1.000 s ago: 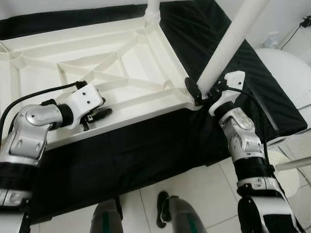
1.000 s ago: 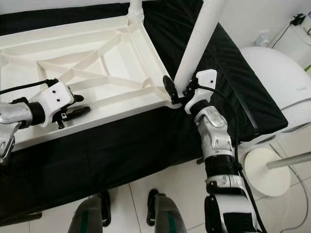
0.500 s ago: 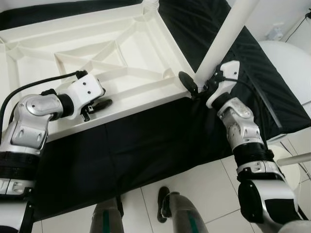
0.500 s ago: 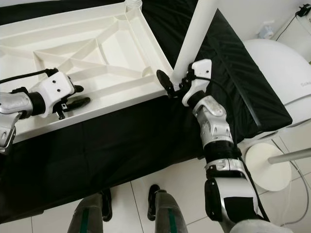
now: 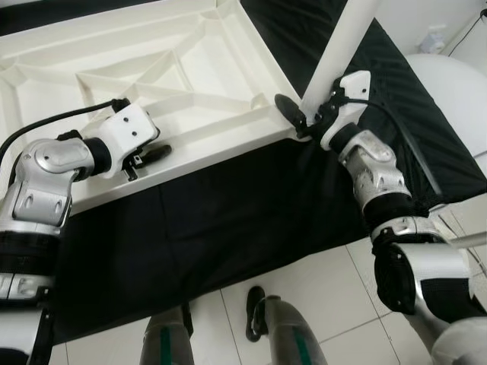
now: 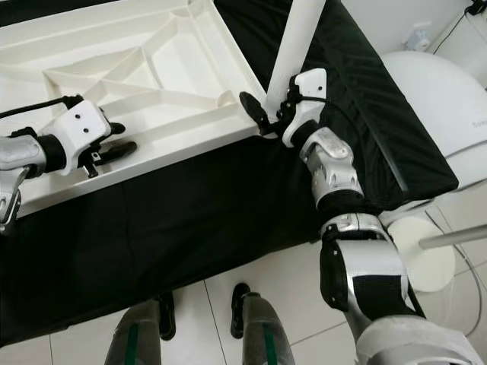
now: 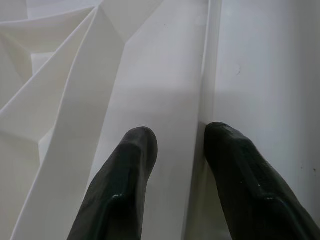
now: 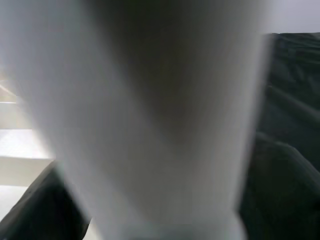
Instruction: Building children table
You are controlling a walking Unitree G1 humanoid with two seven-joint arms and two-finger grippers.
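Here, a black cloth-covered surface (image 5: 228, 220) carries the upside-down white table top (image 5: 114, 68), its ribbed underside facing up. At its near right corner a white table leg (image 5: 338, 53) stands, and the right gripper (image 5: 304, 122) is clamped around its base. The left gripper (image 7: 175, 150) rests on the near rim with fingers (image 7: 125, 180) parted, straddling a rib.

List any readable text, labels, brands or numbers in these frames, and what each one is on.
None can be read.
White dome-shaped appliance: small grey lettering at the picture's edge, cut off and too small to read.
Tabletop, leg, black cover and both grippers' white housings: no print seen.
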